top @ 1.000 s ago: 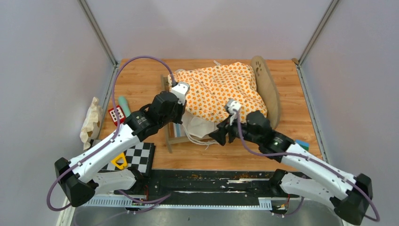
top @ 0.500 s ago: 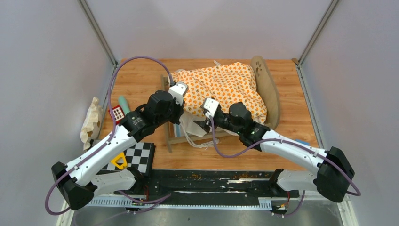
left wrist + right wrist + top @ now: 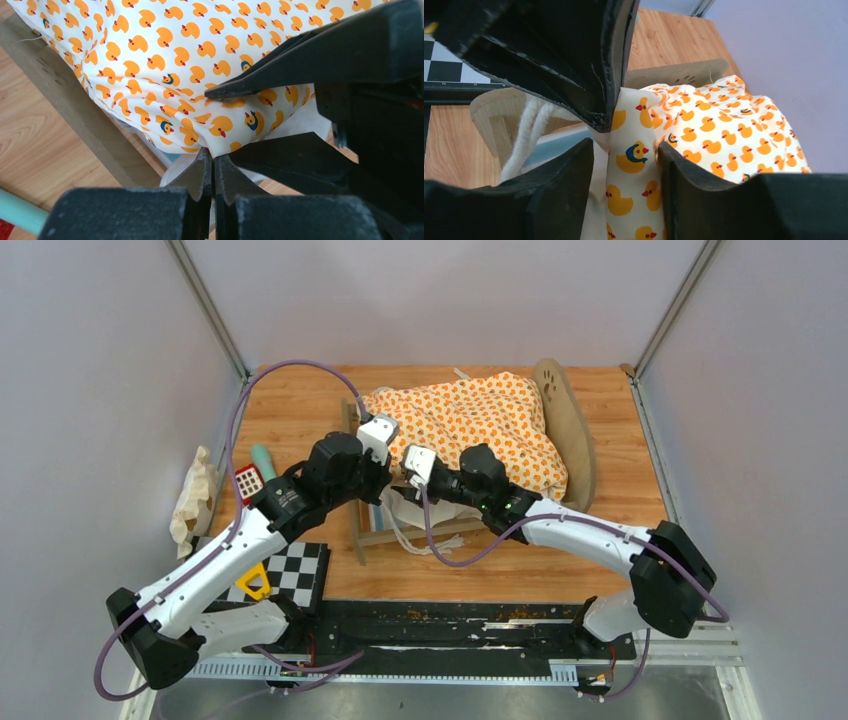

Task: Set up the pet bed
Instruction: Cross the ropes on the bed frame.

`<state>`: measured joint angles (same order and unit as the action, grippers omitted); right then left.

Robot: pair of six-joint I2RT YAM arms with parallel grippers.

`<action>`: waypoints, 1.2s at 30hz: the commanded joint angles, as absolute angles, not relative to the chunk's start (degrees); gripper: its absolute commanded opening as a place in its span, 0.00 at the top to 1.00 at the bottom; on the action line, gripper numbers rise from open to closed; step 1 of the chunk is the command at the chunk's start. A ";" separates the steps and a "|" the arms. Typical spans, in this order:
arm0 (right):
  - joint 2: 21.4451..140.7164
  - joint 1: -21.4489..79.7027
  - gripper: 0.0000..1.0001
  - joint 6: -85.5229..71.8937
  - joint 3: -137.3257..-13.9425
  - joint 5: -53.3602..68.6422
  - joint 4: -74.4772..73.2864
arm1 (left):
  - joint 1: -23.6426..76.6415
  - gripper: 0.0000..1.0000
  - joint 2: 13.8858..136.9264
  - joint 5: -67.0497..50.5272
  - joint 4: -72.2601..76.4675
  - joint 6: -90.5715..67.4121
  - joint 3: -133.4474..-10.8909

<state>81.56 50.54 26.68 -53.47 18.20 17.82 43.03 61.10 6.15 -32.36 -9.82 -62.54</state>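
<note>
from above, the pet bed [image 3: 574, 445] sits in the middle of the wooden table [image 3: 300, 410], its rounded light-wood end board upright on the right and a strip of blue-white striped base showing at the near left corner. a puffy cushion [image 3: 480, 425] printed with orange ducks lies heaped over it, with cream rope ties [image 3: 410, 537] trailing off the near edge. in the left wrist view, the left gripper [image 3: 212, 167] has its black fingers pressed flat together right at the cushion's cream hem, beside a plain wooden rail; whether any cloth is pinched i cannot tell. in the right wrist view, the right gripper [image 3: 625, 150] is still open around a soft fold of the duck fabric, which fills the gap between its fingers.
</note>
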 commanded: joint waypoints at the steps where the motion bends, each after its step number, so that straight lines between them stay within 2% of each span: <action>1: 82.64 49.24 0.60 25.88 -53.88 18.67 26.06 | 42.72 1.00 58.20 5.83 -30.51 -9.16 -62.92; 2: 82.63 48.49 0.70 24.22 -53.46 18.57 27.68 | 42.71 1.00 57.66 6.06 -30.41 -9.38 -62.47; 4: 82.32 47.04 0.83 21.12 -53.11 19.51 29.85 | 42.71 0.85 55.90 6.24 -29.49 -10.08 -60.86; 6: 82.17 46.28 0.86 19.17 -53.27 19.52 30.78 | 42.69 0.66 53.58 6.30 -28.31 -10.90 -58.89; 7: 82.29 46.17 0.87 18.66 -53.72 19.02 30.70 | 42.67 0.53 52.32 6.59 -27.65 -11.74 -57.94; 8: 82.58 46.15 0.88 18.19 -54.30 18.78 30.27 | 42.71 0.46 50.74 7.06 -26.82 -12.87 -56.87; 13: 84.40 46.05 0.89 16.71 -56.62 19.43 28.34 | 42.74 0.36 41.58 6.70 -22.10 -20.26 -50.15; 18: 85.30 46.05 0.89 14.90 -56.97 19.34 28.83 | 42.73 0.36 35.53 5.84 -16.77 -28.72 -42.86; 25: 87.10 46.05 0.89 10.37 -58.63 22.62 29.73 | 42.71 0.46 36.74 10.73 -16.59 -33.07 -42.09; 28: 87.94 46.05 0.90 8.32 -59.52 23.80 29.79 | 42.71 0.52 37.32 8.80 -14.16 -34.34 -41.62; 36: 88.78 46.08 0.90 7.51 -59.88 24.06 29.84 | 43.82 0.60 38.29 5.60 -10.18 -39.74 -39.06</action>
